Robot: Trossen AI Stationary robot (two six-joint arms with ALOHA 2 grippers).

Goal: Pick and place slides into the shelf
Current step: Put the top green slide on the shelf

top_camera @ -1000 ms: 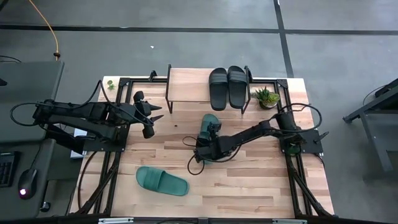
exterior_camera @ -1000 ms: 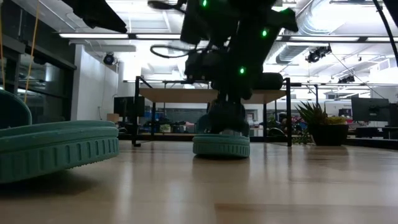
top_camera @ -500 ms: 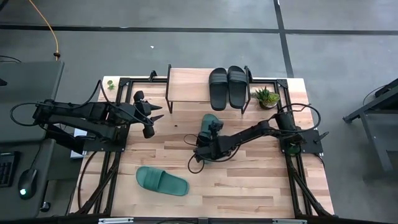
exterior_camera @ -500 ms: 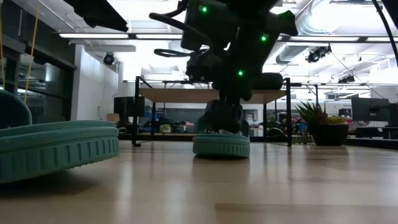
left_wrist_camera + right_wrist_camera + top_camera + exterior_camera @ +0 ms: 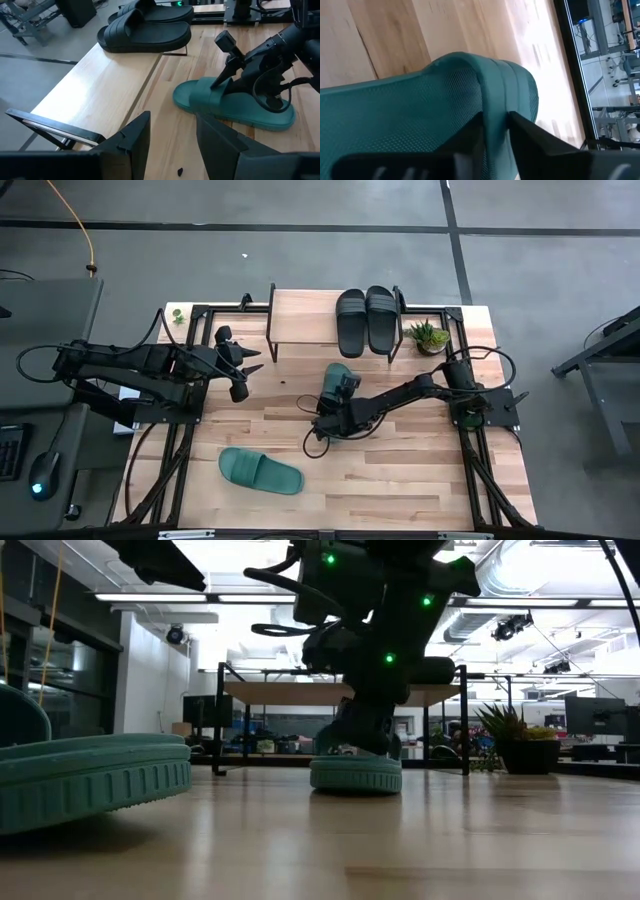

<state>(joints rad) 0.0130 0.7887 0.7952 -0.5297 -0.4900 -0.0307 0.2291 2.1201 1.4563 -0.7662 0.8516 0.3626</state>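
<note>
One teal slide [image 5: 334,376] lies sole-down near the table's middle, just in front of the shelf [image 5: 305,318], and my right gripper [image 5: 495,122] is shut on its strap. A second teal slide [image 5: 260,471] lies sole-down near the front edge. Two black slides [image 5: 366,320] rest side by side on the right part of the shelf's plank top. My left gripper [image 5: 172,135] hangs open above the table's left side, nothing between its fingers. My right gripper pinches the edge of the teal slide's strap [image 5: 495,102] between its two fingers, one on the meshed inner face and one on the ribbed outer face. The fingers slant down from the table's right and near side. The slide's sole stays flat on the table [image 5: 355,780].
A small potted plant [image 5: 430,336] stands right of the shelf. Black frame rails [image 5: 195,360] run along the table's sides. The shelf's left half [image 5: 300,315] is bare wood, and bare tabletop [image 5: 400,470] lies between the near teal slide and the right edge.
My right gripper has shut its fingers onto the teal slide's strap and rolled slightly at the wrist while staying in place. The slide has not moved on the table.
</note>
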